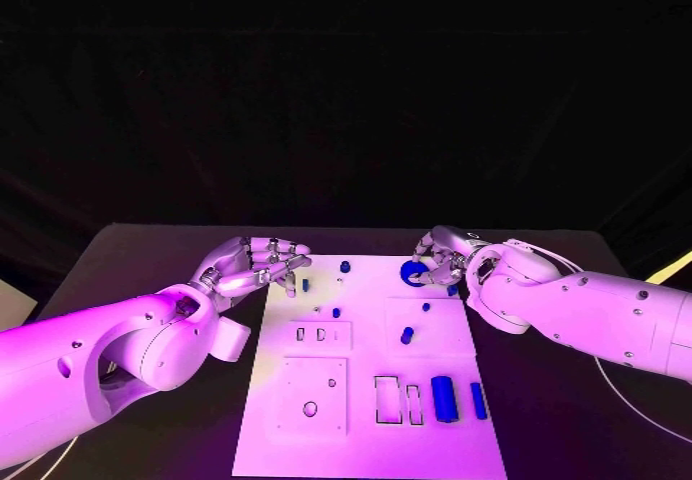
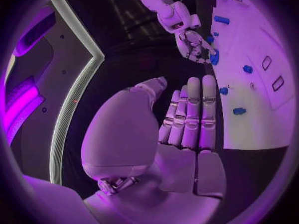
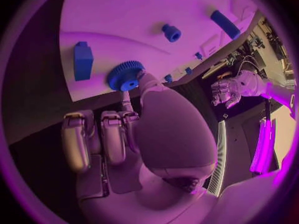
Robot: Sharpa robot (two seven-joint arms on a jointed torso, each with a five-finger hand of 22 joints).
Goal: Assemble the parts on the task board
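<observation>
A blue gear (image 3: 126, 76) is lying flat near the far right corner of the white task board (image 1: 368, 440), and the right hand (image 1: 444, 258) is reaching over it from the board's right edge. In the right wrist view, the thumb tip (image 3: 144, 79) is touching the gear's toothed rim while one fingertip is closing on the gear too. The gear looks pinched between them, not merely touched. The danger appears to be a sideways nudge: with thumb and one fingertip at the rim, the gear could skate across the smooth plate or tip up rather than seat. A blue block (image 3: 82, 59) is sitting just beside the gear, and a stray push could knock the two together. A small blue peg (image 3: 171, 33) and a blue bar (image 3: 224, 24) are lying farther along the board.

Across the board, the left hand (image 1: 260, 266) is hovering at the far left corner, fingers held straight and close together, gripping nothing. Its wrist view is showing a flat palm facing the board's side. Both white arms are angling in low over the black surface (image 1: 144, 255).
</observation>
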